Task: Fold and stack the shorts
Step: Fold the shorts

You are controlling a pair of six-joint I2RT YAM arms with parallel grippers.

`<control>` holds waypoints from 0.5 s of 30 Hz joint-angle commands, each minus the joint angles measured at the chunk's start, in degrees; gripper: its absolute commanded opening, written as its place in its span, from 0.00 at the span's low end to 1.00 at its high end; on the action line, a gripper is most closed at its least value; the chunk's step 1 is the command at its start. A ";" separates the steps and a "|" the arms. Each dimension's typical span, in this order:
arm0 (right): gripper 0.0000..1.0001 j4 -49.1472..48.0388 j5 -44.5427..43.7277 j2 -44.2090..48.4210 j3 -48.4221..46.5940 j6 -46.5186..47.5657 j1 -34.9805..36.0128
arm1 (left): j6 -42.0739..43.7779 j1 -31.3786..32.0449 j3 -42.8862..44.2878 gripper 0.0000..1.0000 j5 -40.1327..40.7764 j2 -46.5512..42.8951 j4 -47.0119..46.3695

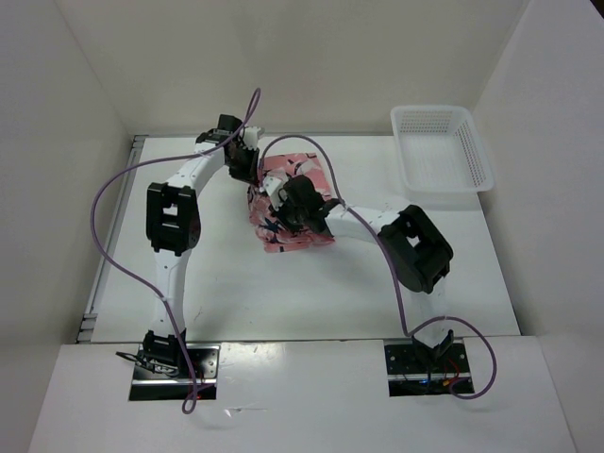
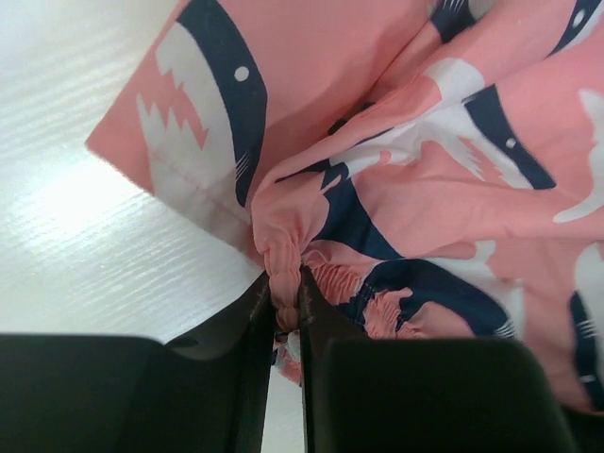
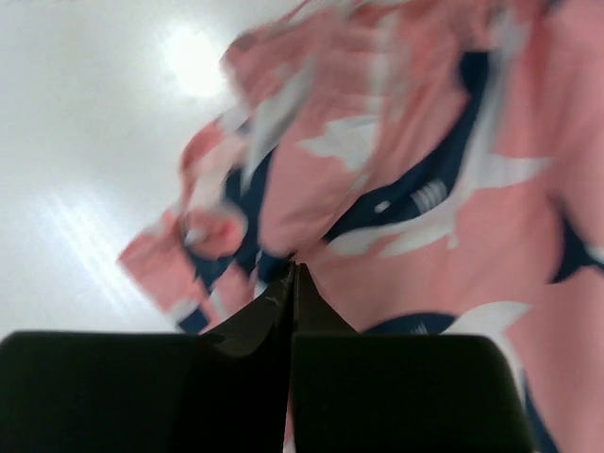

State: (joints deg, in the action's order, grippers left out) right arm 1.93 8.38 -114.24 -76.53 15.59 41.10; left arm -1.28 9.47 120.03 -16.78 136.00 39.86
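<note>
The left pincer (image 2: 285,302) is squeezed tight on the bunched, stretchy band of the shorts (image 2: 444,189). The right pincer (image 3: 291,283) is closed too. It looks to nip a thin fold of the same cloth, but that view is blurry. The shorts spread out ahead of both pincers, crumpled on the table (image 2: 66,245). They look soft, light and floppy, so they will likely sag. The band and hem corners seem best to hold.
</note>
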 commanded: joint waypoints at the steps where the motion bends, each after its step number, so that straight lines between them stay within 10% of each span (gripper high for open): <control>1: 0.00 -1.05 1.38 1.82 3.57 -0.03 3.36 | 1.28 0.19 4.24 0.21 -0.45 0.67 0.31; 8: 0.00 -2.20 -2.14 0.15 4.91 -4.34 3.37 | 1.28 0.19 4.78 0.37 -2.21 1.19 0.84; 13: 0.00 -1.33 -1.61 1.82 2.45 -0.67 4.42 | 1.28 0.19 4.07 0.93 -1.16 -3.36 0.84; 15: 0.00 0.25 -0.92 4.01 0.08 0.14 4.95 | 1.28 -0.33 3.46 1.00 -1.15 -7.39 0.23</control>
State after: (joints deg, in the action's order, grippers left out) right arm 1.98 7.25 -114.24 -72.14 13.82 44.84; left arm -0.21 9.52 122.56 -17.67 135.70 40.73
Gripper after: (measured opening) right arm 0.004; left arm 0.980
